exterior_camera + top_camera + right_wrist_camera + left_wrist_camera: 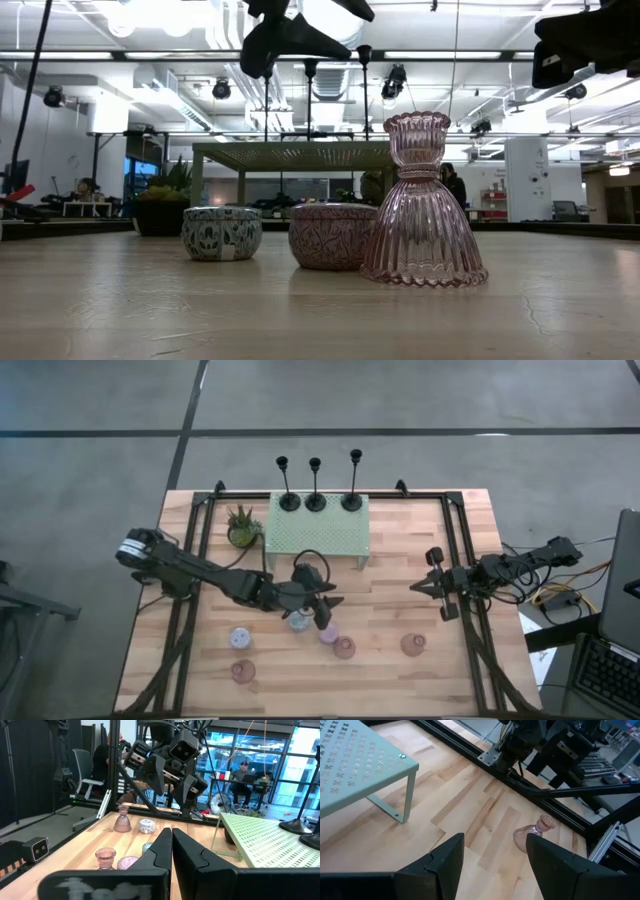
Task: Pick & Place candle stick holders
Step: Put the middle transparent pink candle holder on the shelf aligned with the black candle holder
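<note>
Two short holders (314,627) sit just under the left tool (318,603), its fingers apart, empty.

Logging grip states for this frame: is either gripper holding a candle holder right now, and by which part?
Nothing is held. The left gripper hangs open above the table, empty between its fingers. The right gripper is shut on nothing, waiting at the table's right edge.

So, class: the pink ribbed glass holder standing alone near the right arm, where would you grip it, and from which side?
Grip the pink holder at its narrow waist, between cup and flared skirt, coming down from above. It stands upright with bare table around it, and the waist probably fits a pincer better than the wide base.
</note>
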Robot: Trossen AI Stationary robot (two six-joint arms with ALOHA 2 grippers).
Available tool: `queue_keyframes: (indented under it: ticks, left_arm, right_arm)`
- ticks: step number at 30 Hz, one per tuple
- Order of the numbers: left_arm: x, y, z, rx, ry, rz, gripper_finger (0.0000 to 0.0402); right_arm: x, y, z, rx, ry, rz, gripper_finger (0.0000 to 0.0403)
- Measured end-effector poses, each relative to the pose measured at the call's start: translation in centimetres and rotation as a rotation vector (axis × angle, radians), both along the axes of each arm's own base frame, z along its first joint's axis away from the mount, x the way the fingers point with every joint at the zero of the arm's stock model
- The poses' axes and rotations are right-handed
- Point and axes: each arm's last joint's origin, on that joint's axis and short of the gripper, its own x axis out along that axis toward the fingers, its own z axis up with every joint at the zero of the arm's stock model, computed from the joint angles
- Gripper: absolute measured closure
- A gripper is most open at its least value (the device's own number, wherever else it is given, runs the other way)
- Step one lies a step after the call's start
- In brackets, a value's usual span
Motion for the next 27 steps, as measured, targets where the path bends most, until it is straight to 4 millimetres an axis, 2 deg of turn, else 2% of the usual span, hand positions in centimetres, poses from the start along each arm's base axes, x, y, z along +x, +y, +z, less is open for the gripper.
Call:
queue_keyframes:
  ticks: [7, 23, 27]
  left_arm:
    - [1.0, -0.9, -0.8, 0.054, -0.028, -0.071, 0.0183]
    - [4.2, -2.4, -5.9, 0.136, -0.005, -0.208, 0.0183]
    - [4.3, -2.6, -6.3, 0.138, -0.002, -0.214, 0.0183]
  right_arm:
    - [0.0, 0.0, 0.0, 0.000, 0.000, 0.000, 0.0394]
    - [0.0, 0.0, 0.0, -0.001, 0.000, 0.000, 0.0394]
    - [0.0, 0.0, 0.0, 0.000, 0.000, 0.000, 0.0394]
